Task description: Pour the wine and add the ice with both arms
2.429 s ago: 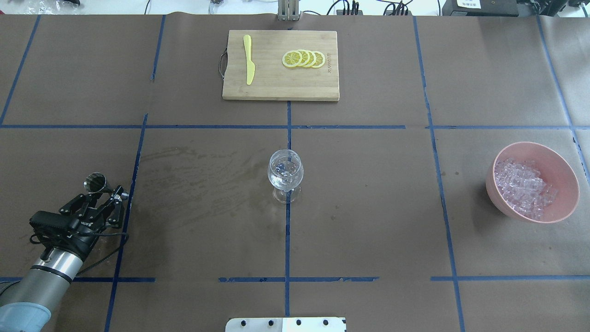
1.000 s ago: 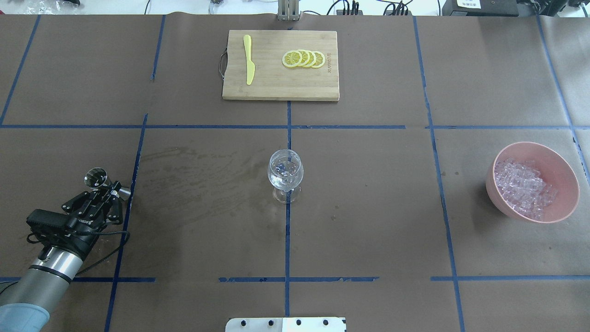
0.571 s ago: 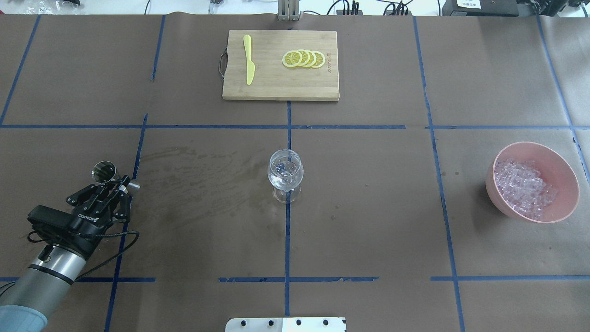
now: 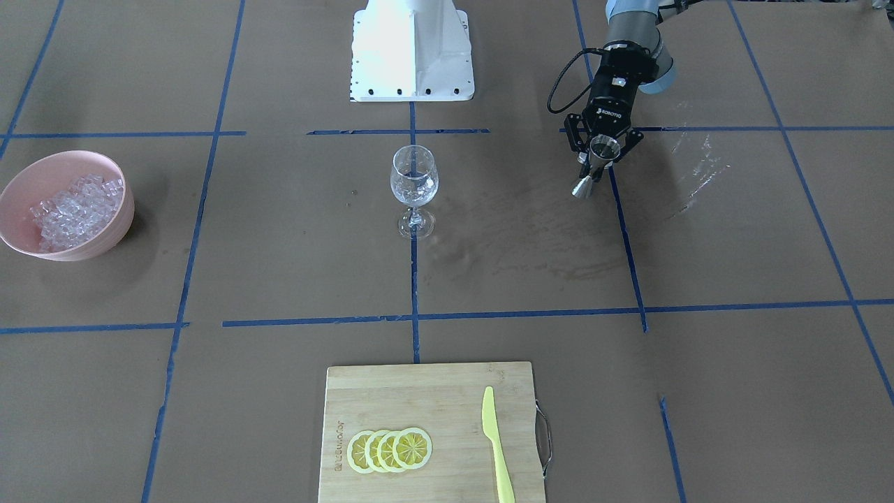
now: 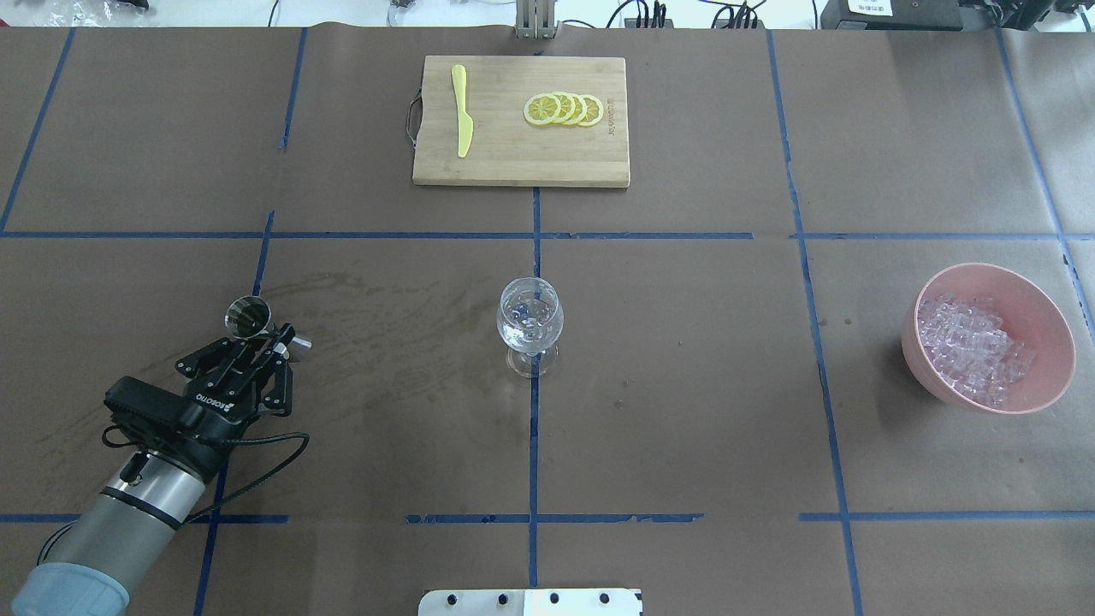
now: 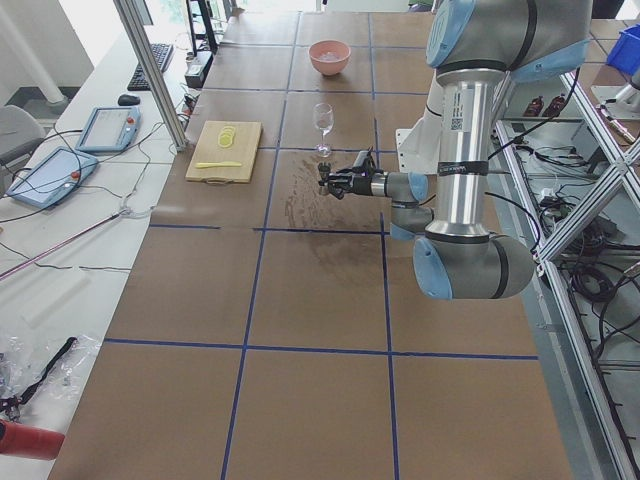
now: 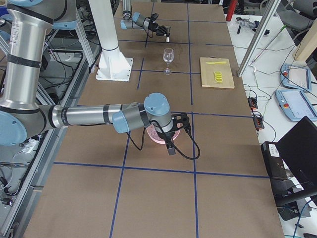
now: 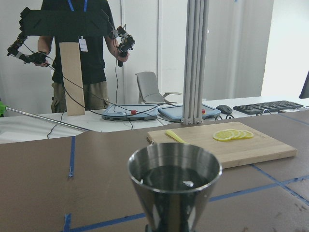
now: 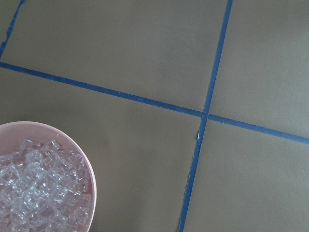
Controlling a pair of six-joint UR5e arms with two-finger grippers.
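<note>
My left gripper [image 5: 272,335] is shut on the waist of a steel jigger [image 5: 246,315] and holds it upright above the table, left of the clear stemmed wine glass [image 5: 530,323]. The jigger holds clear wine [image 8: 169,176]. In the front-facing view the gripper [image 4: 592,166] and jigger [image 4: 603,149] are right of the glass [image 4: 413,181]. The ice [image 5: 971,346] lies in a pink bowl [image 5: 992,272] at the far right. My right gripper [image 7: 172,130] hangs over that bowl; I cannot tell whether it is open or shut. Its wrist view shows ice [image 9: 38,188] and no fingers.
A wooden cutting board [image 5: 513,167] with lemon slices [image 5: 565,109] and a yellow knife [image 5: 462,111] lies at the table's far side. The white robot base [image 4: 412,49] stands on the near side of the glass. Damp streaks [image 5: 359,299] mark the paper between jigger and glass.
My left gripper has closed on the jigger, lifted it, and carried it to the right toward the wine glass. The glass and the bowl have not moved.
</note>
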